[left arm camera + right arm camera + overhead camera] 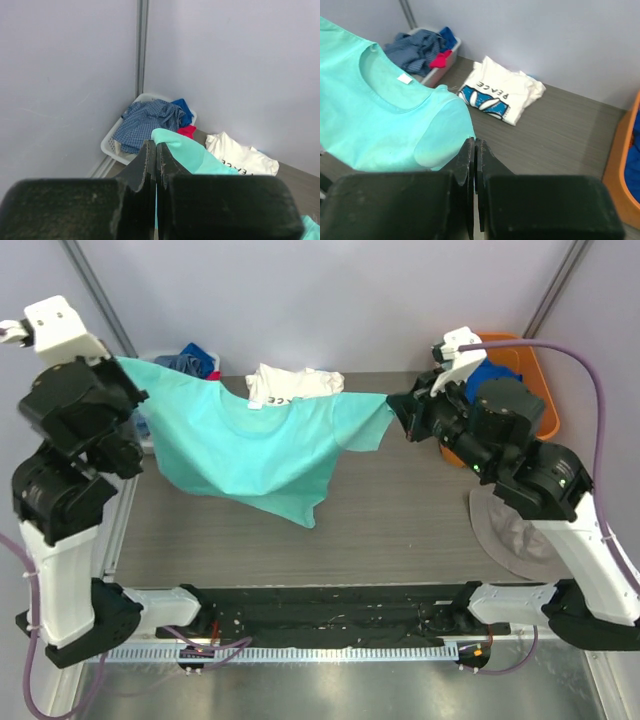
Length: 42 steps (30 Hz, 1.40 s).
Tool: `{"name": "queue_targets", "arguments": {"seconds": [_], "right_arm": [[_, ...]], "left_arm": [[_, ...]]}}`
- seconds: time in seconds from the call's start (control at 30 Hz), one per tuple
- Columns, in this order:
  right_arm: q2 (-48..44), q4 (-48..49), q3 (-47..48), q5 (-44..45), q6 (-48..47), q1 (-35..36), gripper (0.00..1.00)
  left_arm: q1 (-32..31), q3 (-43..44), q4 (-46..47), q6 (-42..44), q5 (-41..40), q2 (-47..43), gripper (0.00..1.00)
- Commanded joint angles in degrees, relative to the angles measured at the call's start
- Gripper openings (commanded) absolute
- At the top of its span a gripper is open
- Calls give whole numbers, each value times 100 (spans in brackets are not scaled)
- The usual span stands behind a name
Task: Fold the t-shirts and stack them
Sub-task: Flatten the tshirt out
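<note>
Above the table [400,510], toward its rear half, the mint-teal t-shirt [250,445] hangs stretched between my two grippers. It is thin, smooth knit, plain, with a round neckline and a small white tag inside the collar. The top edge is pulled nearly straight across and the body sags below in soft folds to a drooping point near mid-table; can't tell whether that point touches the table. My left gripper [156,145] has its jaws pressed together on one end of the shirt's top edge, with teal cloth coming out from the fingertips. My right gripper [475,142] is also clamped tight, pinching the short sleeve's edge at the other end. Left arm: folded up high over the table's left rear corner, wrist raised, fingers aimed at the back wall. Right arm: rises from the table's near right corner, elbow bent, wrist turned inward, fingers pointing left along the shirt's top edge. The white t-shirt [502,90] lies at the table's rear edge, a loosely folded rectangle of matte cotton, "PEACE" print and blue petals facing up. Table top is dark grey with a fine wood-grain texture. Off the rear left corner is a white slotted plastic basket [112,145] holding crumpled blue checked clothes [147,120]. Off the table's right rear is an orange bin [540,370], rounded, glossy.
</note>
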Motion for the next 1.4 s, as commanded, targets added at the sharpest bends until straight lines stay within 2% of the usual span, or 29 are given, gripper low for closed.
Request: {"name": "queue_targets", "arguments": {"seconds": [0.0, 0.07, 0.17, 0.3, 0.4, 0.43, 0.57, 0.73, 0.83, 0.9, 1.07, 1.2, 1.37], "right_arm": [[-575, -45, 183, -513, 223, 22, 1], [-873, -124, -98, -163, 459, 13, 1], [-1408, -107, -1081, 207, 819, 22, 1], [-1981, -116, -2775, 954, 1627, 22, 1], [-2315, -186, -3524, 1035, 1901, 22, 1], [-2377, -195, -3649, 1017, 1963, 22, 1], [-2404, -292, -3660, 1438, 1771, 22, 1], [-1809, -196, -2940, 1843, 1077, 22, 1], [-1361, 76, -2421, 1467, 699, 22, 1], [-1122, 269, -2052, 668, 505, 22, 1], [-419, 376, -963, -1596, 443, 39, 1], [-260, 438, -347, -2881, 522, 180, 1], [-488, 438, -152, -3737, 636, 224, 1]], "left_arm": [[31, 63, 89, 239, 187, -459, 0], [31, -418, 615, 485, 196, -503, 0], [31, -1026, 1328, 863, 283, -232, 0], [57, -1257, 2162, 1118, 581, 838, 0], [110, -854, 2445, 996, 705, 1876, 0], [110, -557, 2402, 934, 827, 2261, 0], [110, -193, 2156, 671, 1013, 2617, 0], [110, -937, 1971, 398, 1031, 1985, 0], [110, -1535, 1866, 406, 820, 1125, 0], [110, -1818, 1612, 354, 653, 424, 0], [110, -1881, 759, -59, 477, -1071, 0], [110, -1382, -13, -314, 503, -1679, 0], [110, -1002, -297, -455, 714, -1875, 0]]}}
